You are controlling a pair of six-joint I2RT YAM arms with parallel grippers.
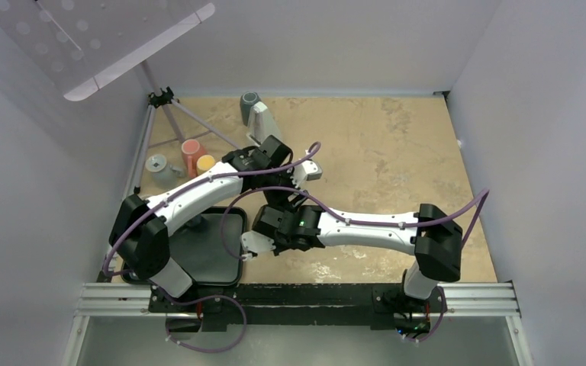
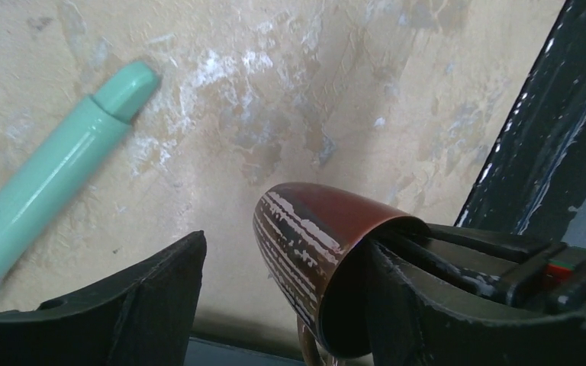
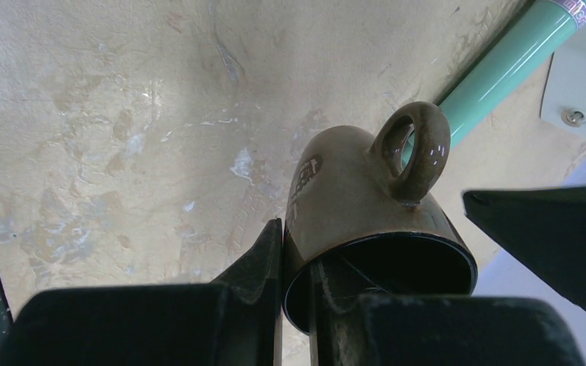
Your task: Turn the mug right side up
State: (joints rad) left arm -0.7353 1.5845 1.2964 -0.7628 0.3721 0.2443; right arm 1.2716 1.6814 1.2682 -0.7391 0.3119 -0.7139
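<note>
- My right fingers (image 3: 263,259) were pinching the brown mug (image 3: 351,198) by its rim, one inside and one outside.
- The mug was tipped on its side over the worktop (image 2: 275,76).
- My left fingers (image 2: 152,290) were spread wide either side of it.
- A green tube (image 2: 53,175) lay nearby.

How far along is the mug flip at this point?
Done: the mug looks lifted, the right gripper holding it with jaws pinched on its rim. In hand: it is tipped on its side above the table, the left gripper open around it. Left: bring it upright and set it down.
</note>
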